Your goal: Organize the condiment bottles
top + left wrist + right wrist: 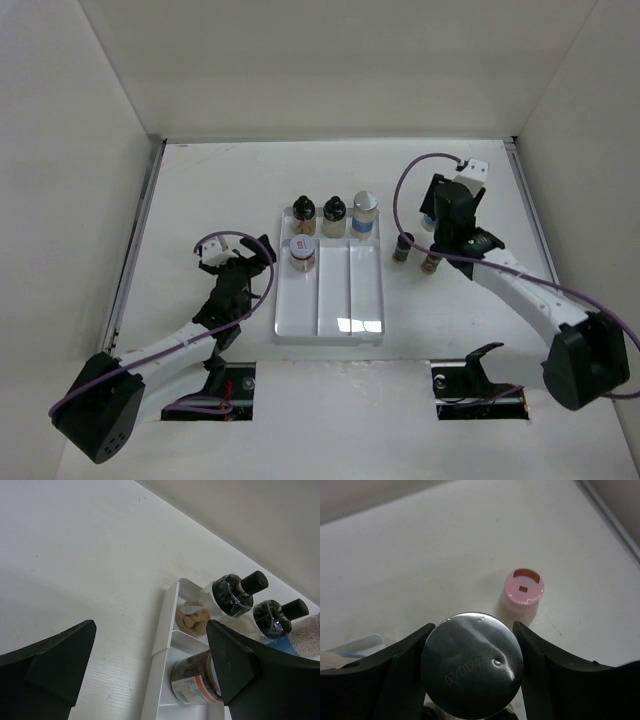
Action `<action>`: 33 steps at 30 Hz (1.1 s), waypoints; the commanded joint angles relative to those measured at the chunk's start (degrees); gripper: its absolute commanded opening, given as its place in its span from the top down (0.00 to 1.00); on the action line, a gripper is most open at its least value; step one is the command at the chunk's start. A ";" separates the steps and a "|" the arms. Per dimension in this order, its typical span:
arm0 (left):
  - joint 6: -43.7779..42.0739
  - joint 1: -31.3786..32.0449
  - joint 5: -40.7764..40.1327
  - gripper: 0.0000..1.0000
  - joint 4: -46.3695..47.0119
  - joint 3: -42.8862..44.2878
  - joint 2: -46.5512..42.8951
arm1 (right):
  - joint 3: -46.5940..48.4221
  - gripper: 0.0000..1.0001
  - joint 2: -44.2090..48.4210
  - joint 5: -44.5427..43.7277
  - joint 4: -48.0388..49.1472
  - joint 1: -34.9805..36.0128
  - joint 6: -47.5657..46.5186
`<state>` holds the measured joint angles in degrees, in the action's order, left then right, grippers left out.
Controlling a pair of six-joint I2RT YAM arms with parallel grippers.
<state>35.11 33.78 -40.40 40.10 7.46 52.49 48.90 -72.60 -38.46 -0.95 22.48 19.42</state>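
The white counter carries a white plastic rectangular tray, split into three long lanes. It lies about midway between the left and right edges, with its length running from the near edge toward the far one. The left gripper hangs just beside the tray's left wall, its black fingers spread wide with nothing between them. The right gripper, out toward the right edge, has its fingers pressed against either side of a round jar with a flat silver cap. A stamp on that cap begins 02/01/20, and the rest is too faint to read. At the tray's far end stand three jars. The left lane holds a tan-filled jar with a black knob cap, and the middle lane holds a second black-capped jar. In the right lane is a clear jar of pale grains with a blue label, its print unreadable. Just nearer in the left lane stands a dark-filled jar with a red-and-white label, its small print too fine to make out. On the bare counter between the tray and the right gripper stands a small dark-capped jar. A small pale jar with a pink flip cap stands close to the silver cap but apart from it.
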 commanded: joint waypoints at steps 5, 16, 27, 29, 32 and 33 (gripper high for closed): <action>0.75 -2.18 -2.13 0.00 2.00 -1.48 -3.44 | 4.09 0.46 15.01 -8.56 11.33 14.27 -12.20; 5.23 -5.08 -5.30 0.00 1.83 -4.91 -9.06 | 10.50 0.51 9.42 6.62 8.95 40.39 -14.15; 6.81 -6.84 -5.57 0.00 0.86 -6.85 -13.20 | 10.77 0.51 -7.02 17.54 16.68 46.64 -6.59; 6.90 -6.58 -5.13 0.00 0.95 -6.67 -12.85 | 10.77 0.52 -9.66 17.45 17.56 47.69 -6.67; 6.90 -7.28 -5.04 0.00 1.30 -6.41 -11.36 | 9.64 0.51 -12.47 16.05 18.17 48.58 -6.33; 6.90 -7.37 -4.78 0.00 1.30 -6.32 -10.92 | 9.20 0.51 -13.26 15.87 18.26 48.58 -6.15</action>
<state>41.15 27.03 -45.76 39.66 3.31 40.71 57.17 -85.84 -22.22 8.16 70.46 11.88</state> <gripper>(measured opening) 0.997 0.677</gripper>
